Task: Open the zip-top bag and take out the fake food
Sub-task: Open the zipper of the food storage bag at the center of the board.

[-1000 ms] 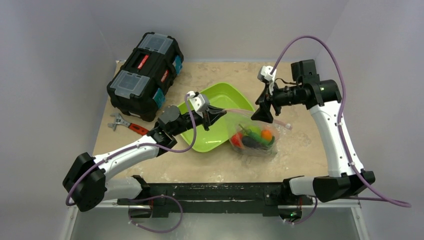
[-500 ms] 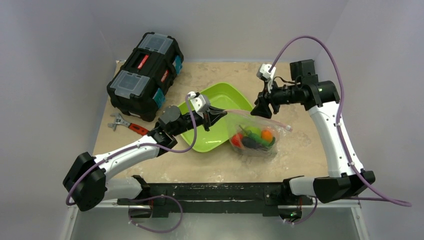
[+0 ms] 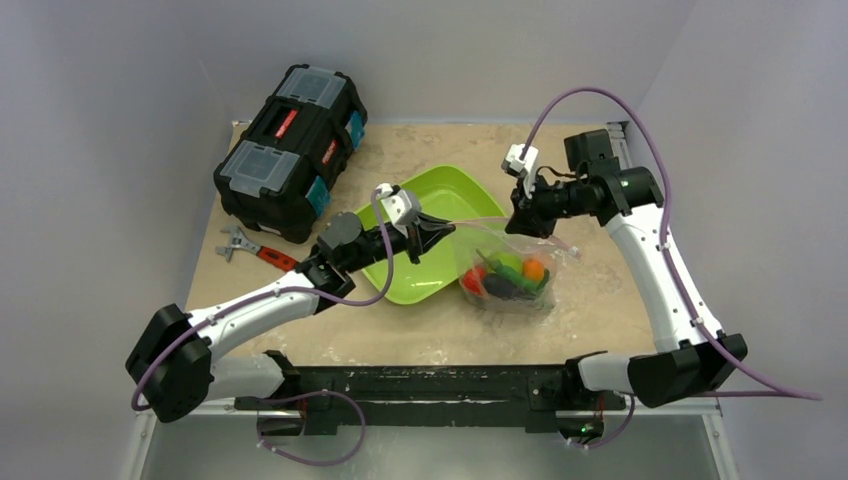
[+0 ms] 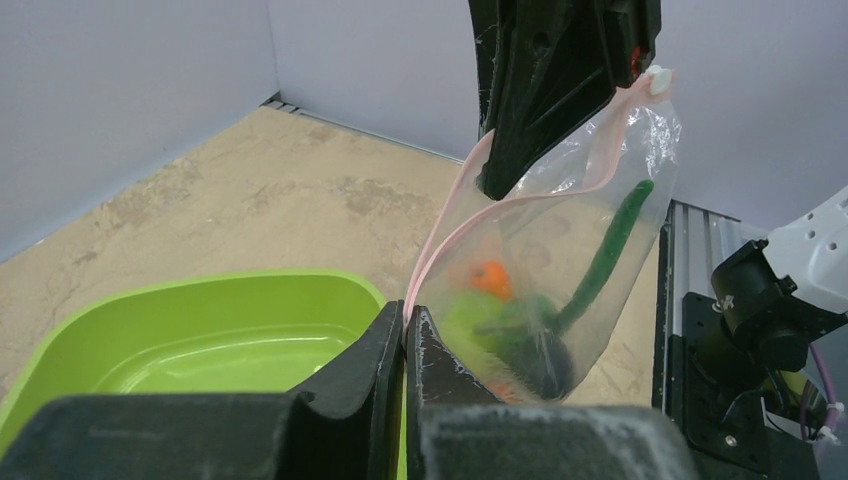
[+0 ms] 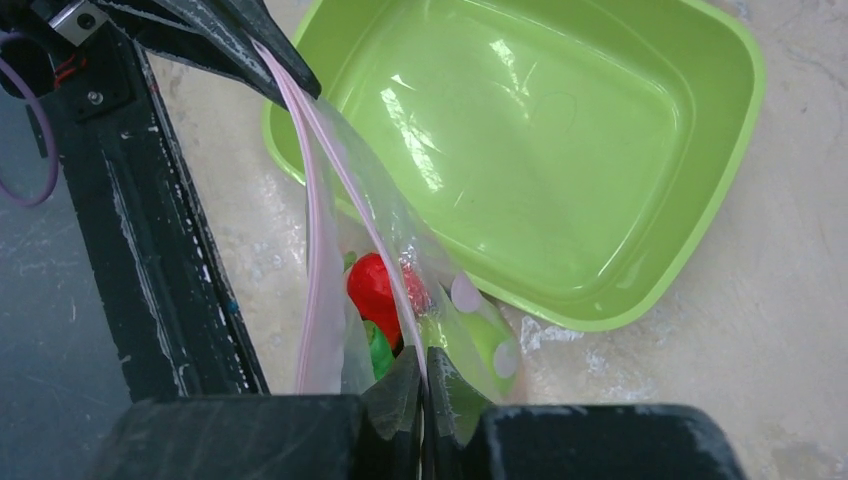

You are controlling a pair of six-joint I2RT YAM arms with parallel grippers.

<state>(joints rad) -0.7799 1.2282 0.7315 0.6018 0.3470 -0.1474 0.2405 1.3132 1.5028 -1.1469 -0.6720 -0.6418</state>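
The clear zip-top bag hangs between both grippers, its bottom resting on the table to the right of the tray. My left gripper is shut on the left end of the pink zip strip. Further right along the strip, my right gripper is shut on one lip; the other lip bows away, so the mouth is parted. The fake food sits inside the bag: a red pepper, an orange fruit, a long green pod and a dark eggplant.
A lime-green tray lies under my left gripper, touching the bag's left side. A black toolbox stands at the back left, with a red-handled wrench in front of it. The black base rail runs along the near edge.
My right gripper has moved down and left to the bag's upper edge and gone from open to shut on the zip strip. The left arm has not moved.
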